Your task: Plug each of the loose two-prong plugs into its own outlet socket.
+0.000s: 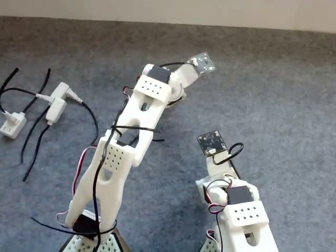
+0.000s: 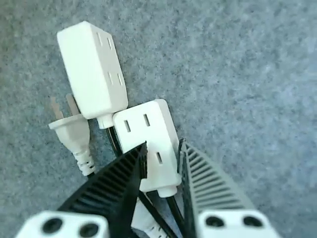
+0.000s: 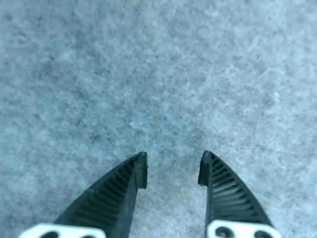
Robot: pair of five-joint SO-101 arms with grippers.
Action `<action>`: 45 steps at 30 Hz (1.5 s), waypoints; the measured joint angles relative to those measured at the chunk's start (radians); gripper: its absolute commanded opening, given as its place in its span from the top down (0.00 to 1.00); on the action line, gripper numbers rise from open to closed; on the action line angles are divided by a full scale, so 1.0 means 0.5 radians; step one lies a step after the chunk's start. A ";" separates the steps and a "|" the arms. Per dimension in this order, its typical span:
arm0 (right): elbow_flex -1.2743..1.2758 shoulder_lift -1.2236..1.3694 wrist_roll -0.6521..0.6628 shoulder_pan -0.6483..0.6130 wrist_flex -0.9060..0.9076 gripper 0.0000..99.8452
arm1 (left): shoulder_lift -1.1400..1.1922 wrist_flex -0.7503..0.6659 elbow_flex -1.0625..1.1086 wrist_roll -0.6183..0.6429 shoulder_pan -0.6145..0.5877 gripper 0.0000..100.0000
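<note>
High view: white cord fittings [image 1: 55,107] are seen at left. Left wrist view: an outlet block [image 2: 143,124] is beneath the left gripper [image 2: 162,148]; the two-prong plug [image 2: 69,130] at left must likely be fetched next. Right wrist view: the right gripper [image 3: 173,161] is held apart.

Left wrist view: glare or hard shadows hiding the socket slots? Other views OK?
Left wrist view: soft, even light; slots on the socket beneath the left claw are not washed out, no glare, thin shadow under the plug. Right wrist view: even light on the carpet, no glare. High view: diffuse light, no hard shadows.
</note>
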 measured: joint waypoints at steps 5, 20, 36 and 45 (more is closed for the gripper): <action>0.000 0.000 0.000 0.000 0.000 0.83 | 0.092 0.003 -0.003 -0.003 0.000 0.80; 0.000 0.000 0.000 0.000 0.000 0.83 | 0.123 0.037 -0.206 0.230 -0.080 0.75; 0.000 0.000 0.000 0.000 0.000 0.83 | 0.227 0.157 -0.384 0.267 -0.175 0.93; 0.000 0.000 0.000 0.000 0.000 0.83 | 0.273 0.393 -0.485 0.092 -0.114 1.00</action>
